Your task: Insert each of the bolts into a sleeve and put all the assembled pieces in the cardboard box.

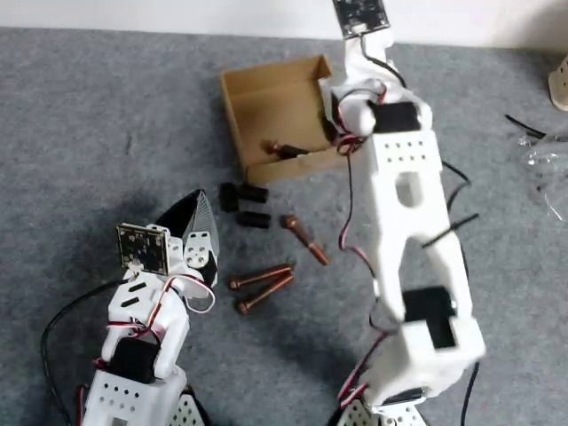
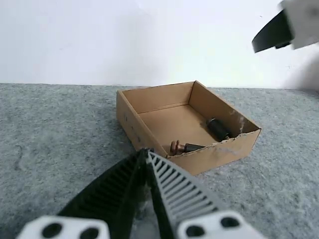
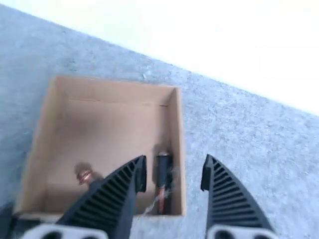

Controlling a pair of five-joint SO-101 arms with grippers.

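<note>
Right gripper hung wide and empty over the cardboard box, where two assembled pieces lay inside. Left gripper was pinched closed on nothing, beside three black sleeves. Three copper bolts waited nearby. Next looked like a bolt pickup, though two lay tight together.

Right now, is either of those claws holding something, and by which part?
Nothing is held. The left gripper is shut on nothing; the right gripper hangs open and empty above the cardboard box.
</note>
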